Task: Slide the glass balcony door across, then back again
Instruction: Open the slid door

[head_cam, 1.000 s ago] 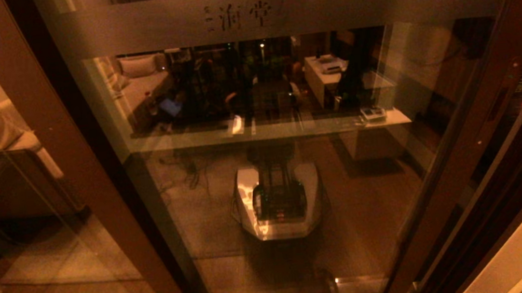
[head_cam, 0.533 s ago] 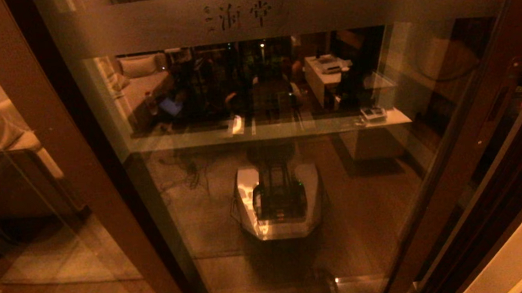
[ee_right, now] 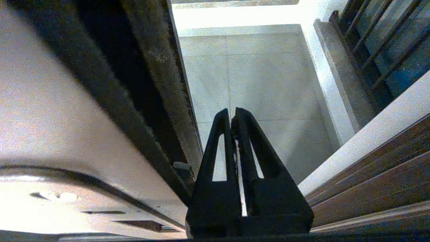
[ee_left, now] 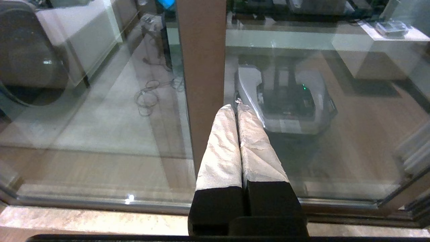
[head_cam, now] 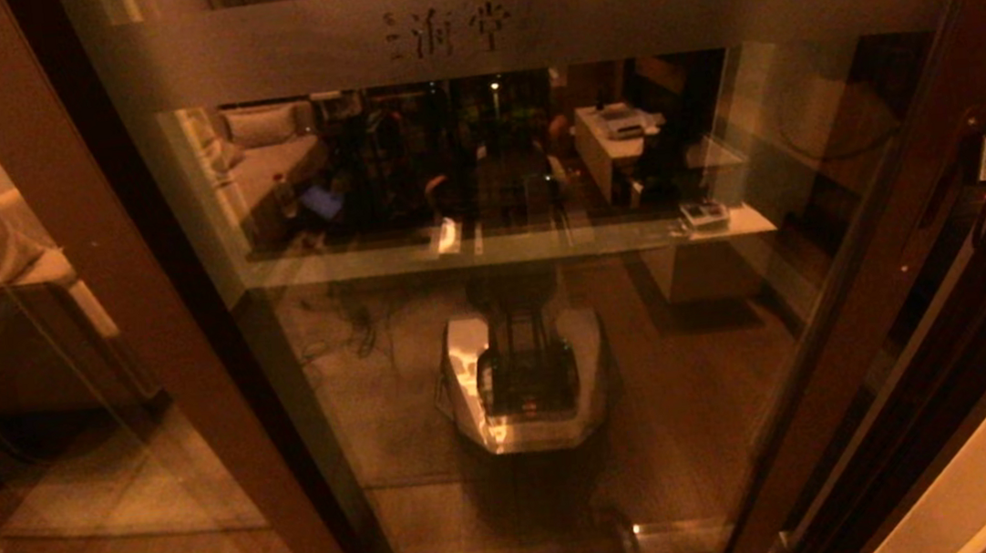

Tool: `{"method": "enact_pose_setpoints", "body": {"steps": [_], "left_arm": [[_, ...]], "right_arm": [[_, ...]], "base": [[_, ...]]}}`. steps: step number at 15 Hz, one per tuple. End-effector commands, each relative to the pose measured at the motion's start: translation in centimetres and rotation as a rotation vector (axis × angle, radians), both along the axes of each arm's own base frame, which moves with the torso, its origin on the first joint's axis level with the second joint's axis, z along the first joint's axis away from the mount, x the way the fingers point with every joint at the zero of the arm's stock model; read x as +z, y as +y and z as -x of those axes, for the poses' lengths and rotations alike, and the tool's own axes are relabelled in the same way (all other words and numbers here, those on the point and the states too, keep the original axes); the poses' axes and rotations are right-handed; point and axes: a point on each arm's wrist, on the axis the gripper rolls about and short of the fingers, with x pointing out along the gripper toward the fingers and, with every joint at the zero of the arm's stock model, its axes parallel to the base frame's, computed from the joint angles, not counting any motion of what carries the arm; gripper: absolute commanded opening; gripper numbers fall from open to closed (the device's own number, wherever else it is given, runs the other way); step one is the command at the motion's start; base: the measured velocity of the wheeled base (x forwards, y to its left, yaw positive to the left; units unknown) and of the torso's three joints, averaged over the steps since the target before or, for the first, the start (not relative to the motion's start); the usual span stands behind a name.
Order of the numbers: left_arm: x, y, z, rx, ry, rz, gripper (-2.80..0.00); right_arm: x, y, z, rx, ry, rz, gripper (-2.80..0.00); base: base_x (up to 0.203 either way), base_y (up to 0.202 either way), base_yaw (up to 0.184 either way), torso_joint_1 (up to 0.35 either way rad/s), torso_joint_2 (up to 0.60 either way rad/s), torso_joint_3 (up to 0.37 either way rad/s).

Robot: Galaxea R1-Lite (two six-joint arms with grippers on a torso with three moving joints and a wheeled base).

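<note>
Head view: glass balcony door (head_cam: 497, 313). Wrist views only — left gripper (ee_left: 234, 108) closed, right gripper (ee_right: 231, 114) closed, both empty.

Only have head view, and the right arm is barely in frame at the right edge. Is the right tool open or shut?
Observer: Shut. The right wrist view shows the right tool with its fingers pressed together, holding nothing.
Operator: What is it pointing at?
Observer: A pale tiled floor. The dark edge of the glass balcony door runs close alongside the tool. I can't tell whether they touch.
Operator: And the left tool?
Observer: The left tool is shut too and empty, with pale-wrapped fingers facing a brown upright of the frame.
</note>
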Motion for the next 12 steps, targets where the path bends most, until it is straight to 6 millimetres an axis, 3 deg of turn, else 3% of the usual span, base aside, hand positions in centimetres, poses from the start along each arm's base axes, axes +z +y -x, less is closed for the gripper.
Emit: {"method": "enact_pose_setpoints", "body": {"steps": [1, 12], "left_arm": [[0.0, 0.0, 0.0, 0.0, 0.001, 0.001, -2.8], [0.0, 0.0, 0.0, 0.0, 0.001, 0.001, -2.8]], "right_arm": [[0.2, 0.3, 0.1, 0.011, -0.004, 0.002, -2.8], [0.4, 3.2, 0.7, 0.073, 0.005, -0.014, -2.8]], "base": [[0.0, 0.0, 0.0, 0.0, 0.0, 0.0], [0.0, 0.0, 0.0, 0.0, 0.0, 0.0]]}}
